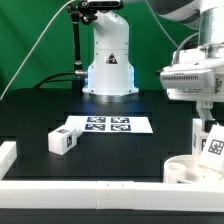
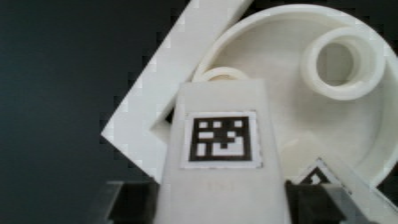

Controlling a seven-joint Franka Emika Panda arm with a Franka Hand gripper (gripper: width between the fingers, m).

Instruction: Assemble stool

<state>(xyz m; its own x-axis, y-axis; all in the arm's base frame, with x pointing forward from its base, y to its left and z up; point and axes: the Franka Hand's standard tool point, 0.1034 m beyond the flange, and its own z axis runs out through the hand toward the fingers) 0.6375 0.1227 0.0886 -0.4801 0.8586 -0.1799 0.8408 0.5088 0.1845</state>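
My claw (image 2: 221, 200) is closed on a short chunky white plastic leg (image 2: 217, 105). As far as the close, soft wrist view lets me judge, my black fingers (image 2: 128, 203) sit flush against its two flanks. The leg's broad face carries a square label (image 2: 221, 137), a blocky black pattern inside a white border, made of squares, not letters.

In the exterior view I hold this leg roughly upright at the exterior view's right. It is just above and beside the round shallow white plastic seat disc (image 1: 186, 171), which lies flat on the black table (image 1: 130, 150). The wrist view shows the seat's raised rim and a thick ring-shaped boss (image 2: 349, 65) inside it, with the leg's far end near the rim. A long white border rail (image 2: 169, 70) runs diagonally past the seat.

A second white leg (image 1: 63, 141) lies on its side on the table, well apart from me. Its own square tag faces the camera, and it is just to the exterior view's left of the marker board (image 1: 105, 125) with its black squares. Behind that, the white arm base (image 1: 108, 60) bears a small dark triangular sticker, too small to read.
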